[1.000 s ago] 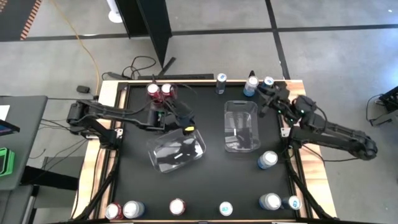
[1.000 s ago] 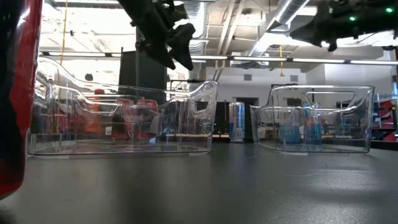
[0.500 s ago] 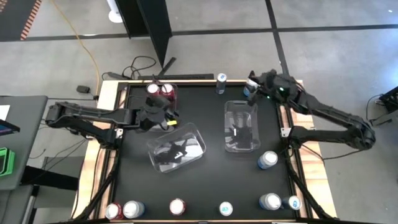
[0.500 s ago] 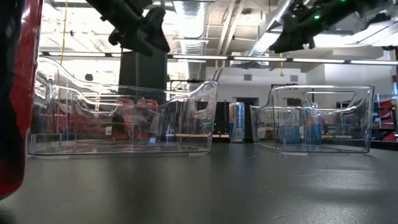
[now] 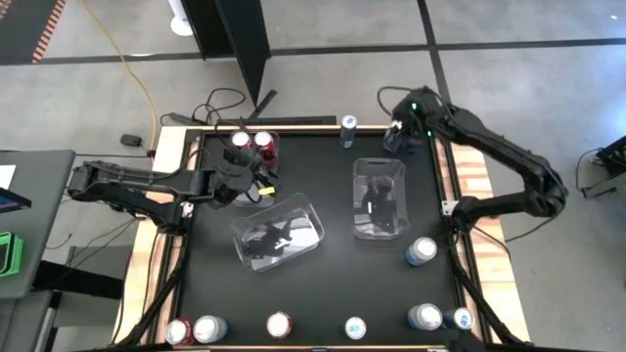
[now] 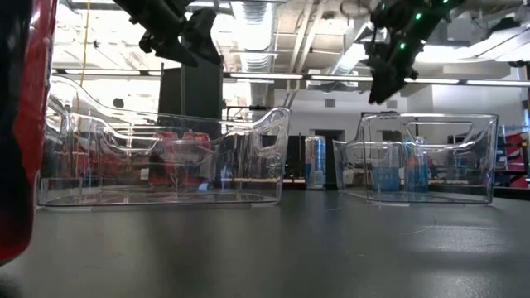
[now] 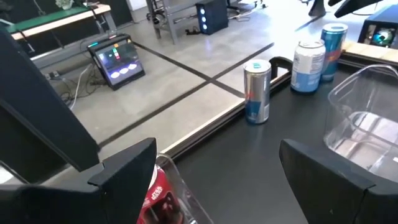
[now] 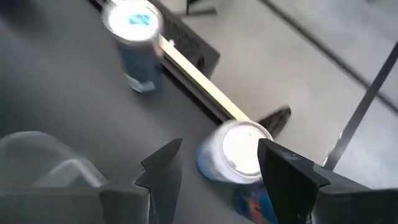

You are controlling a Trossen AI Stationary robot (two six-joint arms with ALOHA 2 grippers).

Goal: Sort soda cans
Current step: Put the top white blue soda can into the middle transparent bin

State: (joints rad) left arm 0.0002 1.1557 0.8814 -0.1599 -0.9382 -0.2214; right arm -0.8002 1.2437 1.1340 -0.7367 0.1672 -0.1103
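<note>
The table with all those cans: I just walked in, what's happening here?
Two robot arms are sorting soda cans into clear bins. The right gripper, open, hovers over a silver-white can at the table's far edge, next to a slim blue can; it holds nothing. The left gripper, open and empty, hangs near two red cans. Two of the three clear bins look empty, and more cans wait along the near edge.

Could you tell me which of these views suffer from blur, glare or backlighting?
Right wrist view: motion-blurred, the silver-topped can smeared. Low view: backlit by bright ceiling lights, arms silhouetted, a red can out of focus up close. High view: even light, arm shadows in the clear bins.
</note>
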